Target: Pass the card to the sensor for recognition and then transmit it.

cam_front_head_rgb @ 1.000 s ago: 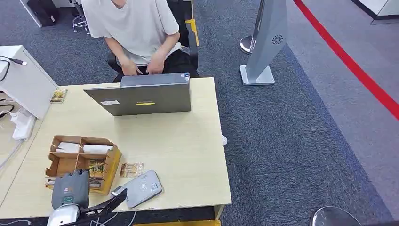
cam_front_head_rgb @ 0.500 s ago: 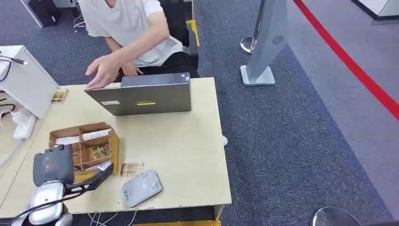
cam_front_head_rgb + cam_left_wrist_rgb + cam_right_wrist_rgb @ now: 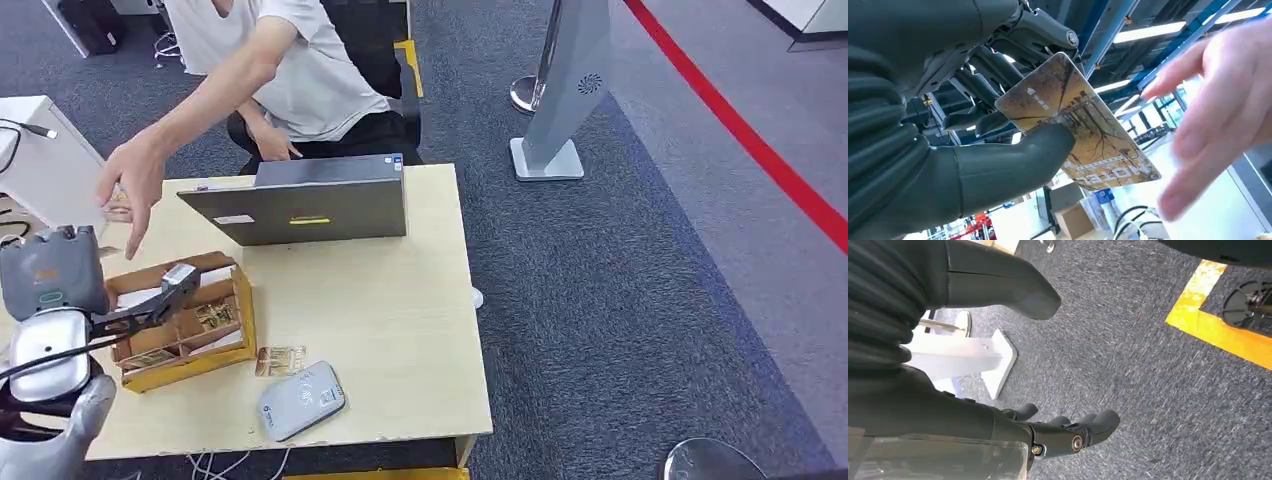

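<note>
Since the sensor point(image 3: 302, 400) step looks done, left hand point(image 3: 160, 297) pinches card point(image 3: 1076, 125) betw thumb and fingers, raised over the organizer box point(image 3: 185, 330) toward person's hand point(image 3: 133, 185) for handover; right hand point(image 3: 1068, 432) hangs empty, fingers loosely apart.

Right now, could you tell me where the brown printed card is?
The brown printed card is pinched in the left hand, raised at the table's left beside the person's reaching hand.
</note>
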Tool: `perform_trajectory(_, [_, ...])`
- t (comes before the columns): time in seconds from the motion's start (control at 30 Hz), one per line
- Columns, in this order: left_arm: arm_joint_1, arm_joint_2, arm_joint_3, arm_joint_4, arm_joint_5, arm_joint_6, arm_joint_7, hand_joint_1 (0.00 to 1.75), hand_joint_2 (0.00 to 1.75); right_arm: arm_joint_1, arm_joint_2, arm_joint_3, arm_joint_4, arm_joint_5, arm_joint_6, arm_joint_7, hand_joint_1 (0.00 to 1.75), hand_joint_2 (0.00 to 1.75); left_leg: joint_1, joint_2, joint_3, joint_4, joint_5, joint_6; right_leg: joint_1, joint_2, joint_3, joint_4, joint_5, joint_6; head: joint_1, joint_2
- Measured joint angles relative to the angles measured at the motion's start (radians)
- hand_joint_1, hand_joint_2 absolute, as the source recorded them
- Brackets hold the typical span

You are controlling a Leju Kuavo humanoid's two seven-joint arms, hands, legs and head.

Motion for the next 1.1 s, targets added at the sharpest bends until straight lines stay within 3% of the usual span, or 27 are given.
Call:
perform_trajectory(0.4, [-0.059, 0.016, -0.001, 0.048, 0.0, -0.001, -0.022, 1.75, 1.75, 0.0, -0.006, 0.004, 0.003, 0.0, 0.013, -0.007, 0.0, 1.75, 0.0, 0.0, 0.0, 0.0, 0.0, 0.0, 0.0, 0.0, 0.0, 0.0, 0.0, 0.0, 0.0, 0.0])
perform_trajectory(0.43, [-0.061, 0.017, -0.001, 0.052, 0.0, -0.001, -0.024, 0.0, 1.75, 0.0, -0.006, 0.005, 0.003, 0.0, 0.014, -0.007, 0.0, 1.75, 0.0, 0.0, 0.0, 0.0, 0.0, 0.0, 0.0, 0.0, 0.0, 0.0, 0.0, 0.0, 0.0, 0.0])
perform_trajectory(0.6, [-0.069, 0.017, -0.001, 0.079, 0.0, 0.008, -0.055, 0.0, 1.75, 0.0, -0.008, 0.008, 0.005, 0.0, 0.016, -0.01, 0.0, 1.75, 0.0, 0.001, 0.0, 0.0, 0.0, 0.0, 0.0, 0.001, 0.0, 0.0, 0.0, 0.0, 0.0, 0.0])
perform_trajectory(1.1, [-0.068, 0.01, 0.021, 0.112, 0.0, 0.022, -0.066, 0.0, 1.75, 0.0, -0.013, 0.013, 0.005, 0.0, 0.016, -0.01, 0.0, 1.75, 0.0, 0.001, 0.0, 0.0, 0.0, 0.0, 0.0, 0.001, 0.0, 0.0, 0.0, 0.0, 0.0, 0.0])
